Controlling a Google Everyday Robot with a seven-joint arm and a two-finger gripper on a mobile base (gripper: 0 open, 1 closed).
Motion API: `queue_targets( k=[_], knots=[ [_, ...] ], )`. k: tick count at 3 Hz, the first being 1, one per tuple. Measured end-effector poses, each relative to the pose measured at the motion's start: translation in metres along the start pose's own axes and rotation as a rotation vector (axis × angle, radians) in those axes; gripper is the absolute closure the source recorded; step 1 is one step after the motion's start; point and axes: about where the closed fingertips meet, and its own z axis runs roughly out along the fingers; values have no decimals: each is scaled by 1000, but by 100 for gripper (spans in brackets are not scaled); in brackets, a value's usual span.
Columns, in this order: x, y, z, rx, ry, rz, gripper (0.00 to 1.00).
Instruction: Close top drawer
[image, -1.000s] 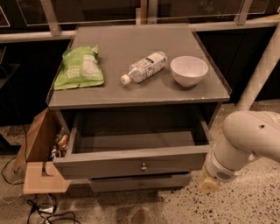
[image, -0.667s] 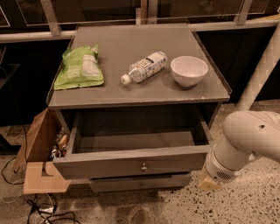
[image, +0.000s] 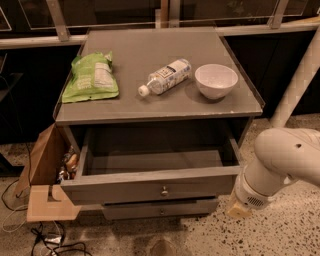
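The top drawer (image: 150, 186) of the grey cabinet stands pulled well out, its grey box interior open and bare. Its flat front panel has a small round metal knob (image: 164, 190) at the centre. My gripper (image: 236, 210) is at the end of the white arm (image: 280, 160), low at the right, just beside the drawer front's right end and slightly below it. It holds nothing that I can see.
On the cabinet top (image: 135, 75) lie a green bag (image: 91, 77), a plastic bottle (image: 165, 76) and a white bowl (image: 216, 80). A lower drawer front (image: 160, 210) shows under the open one. A cardboard box (image: 45, 160) and cables (image: 50, 242) are on the floor at the left. A white pole (image: 300, 75) stands at the right.
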Motion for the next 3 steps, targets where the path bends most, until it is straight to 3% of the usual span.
queue_targets(
  k=[1, 3],
  knots=[
    [8, -9, 17, 8, 1, 33, 100],
    [-1, -50, 33, 53, -12, 54, 100]
  ],
)
